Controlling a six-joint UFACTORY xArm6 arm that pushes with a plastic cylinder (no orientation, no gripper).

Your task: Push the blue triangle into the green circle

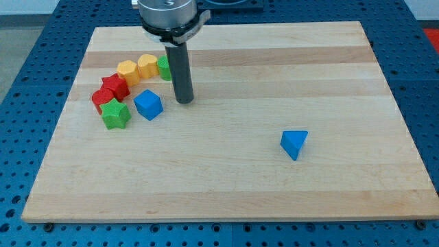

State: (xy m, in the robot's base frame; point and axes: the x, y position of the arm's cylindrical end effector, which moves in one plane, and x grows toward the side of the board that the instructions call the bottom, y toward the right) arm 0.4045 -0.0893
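Note:
The blue triangle [293, 144] lies alone on the wooden board, right of centre and toward the view's bottom. The green circle [164, 67] sits at the upper left, partly hidden behind my rod. My tip [183, 101] rests on the board just below and right of the green circle, right of the blue cube [148, 104], and far to the left of the blue triangle.
A cluster at the upper left holds a yellow block [147, 65], an orange-yellow block [127, 70], two red blocks [114, 86] [103, 98] and a green star [116, 115]. The board's edge [226, 218] borders a blue perforated table.

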